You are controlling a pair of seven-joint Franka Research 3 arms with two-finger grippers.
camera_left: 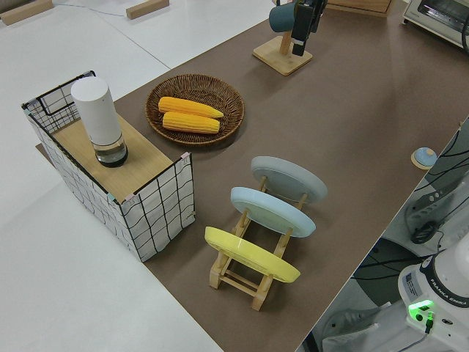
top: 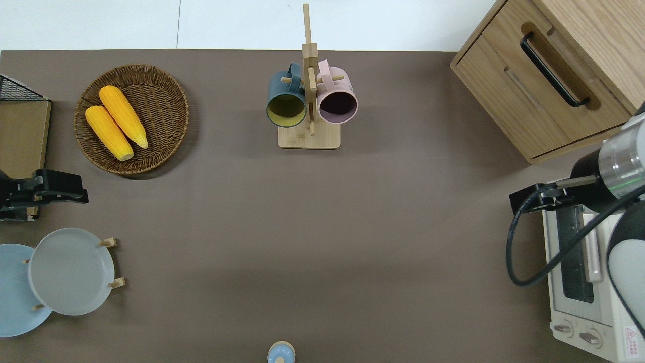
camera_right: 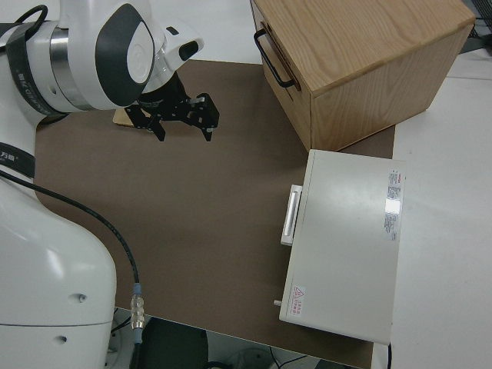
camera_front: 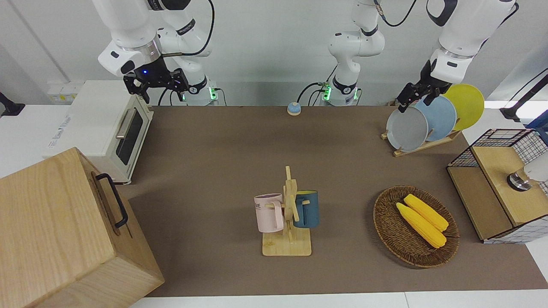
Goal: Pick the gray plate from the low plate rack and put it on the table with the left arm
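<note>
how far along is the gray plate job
Nothing is done yet: the gray plate stands in the rack, in the slot nearest the table's middle. In hand: the left claw is in the air by the rack, holding nothing. Left: grip the plate, lift it out, set it on the table. The right arm is parked.

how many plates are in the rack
3, all standing in the low wooden rack at the left arm's end of the table: gray plate in the slot toward the table's middle, blue plate in the middle slot, yellow plate in the outermost slot. None looks hidden.
</note>
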